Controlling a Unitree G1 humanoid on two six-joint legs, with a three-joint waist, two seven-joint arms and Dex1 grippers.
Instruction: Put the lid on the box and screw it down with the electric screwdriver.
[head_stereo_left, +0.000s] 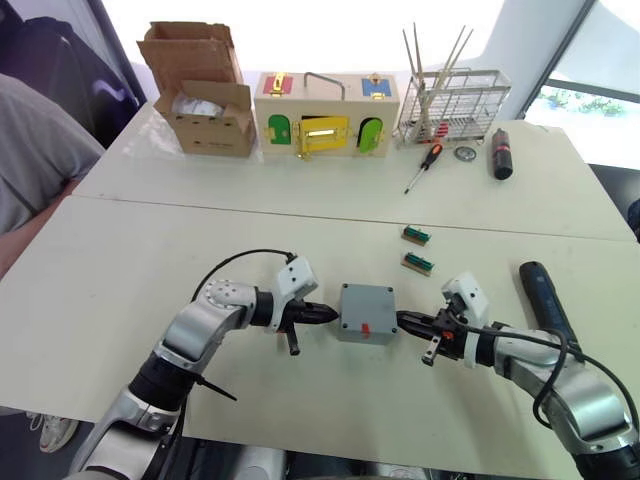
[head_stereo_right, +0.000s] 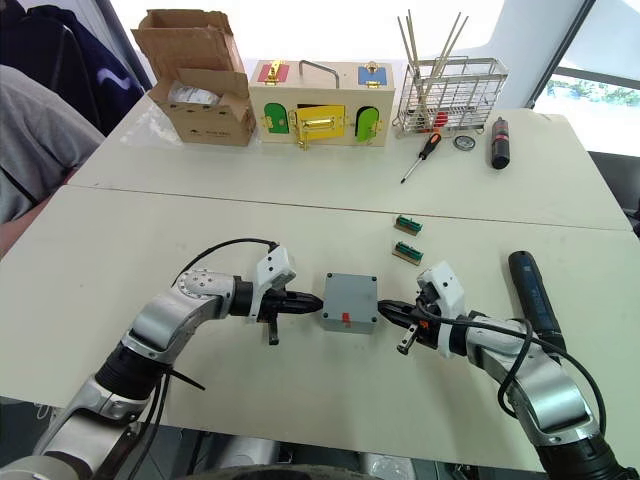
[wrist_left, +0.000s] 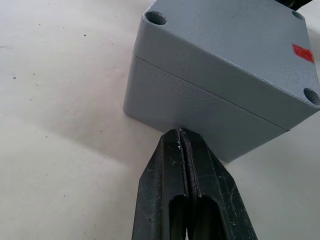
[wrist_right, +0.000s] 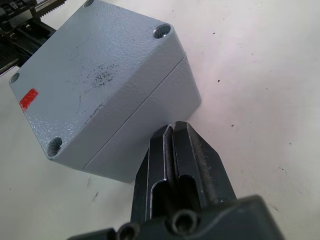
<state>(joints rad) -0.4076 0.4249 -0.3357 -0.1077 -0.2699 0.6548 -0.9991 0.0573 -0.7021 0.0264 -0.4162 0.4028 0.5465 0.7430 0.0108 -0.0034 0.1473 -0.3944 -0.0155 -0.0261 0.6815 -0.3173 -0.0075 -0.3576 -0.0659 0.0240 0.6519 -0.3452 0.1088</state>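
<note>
The small square grey plastic lid (wrist_left: 225, 45) sits seated on the matching grey plastic box (head_stereo_left: 366, 312), the seam between them visible on the side walls; the assembly rests near the front middle of the pale bench (head_stereo_left: 120, 260). Corner screw holes look open, so fastening appears not yet done.

The left gripper (head_stereo_left: 327, 315) has its jaws clenched on nothing, tips touching the box's left wall. The right gripper (head_stereo_left: 409, 321) likewise has jaws pressed together and empty, tips at the box's right wall. The enclosure thus lies between the two tips.

The thick dark blue-black cylindrical electric screwdriver (head_stereo_left: 545, 295) lies on the bench just beyond the right forearm, well apart from the box.

Judgement: the enclosure is rigid, light and likely to slide on the smooth bench, so bracing at the side walls suits it. The screwdriver is stiff, smooth and prone to roll; take it across mid-barrel, clear of the bit
</note>
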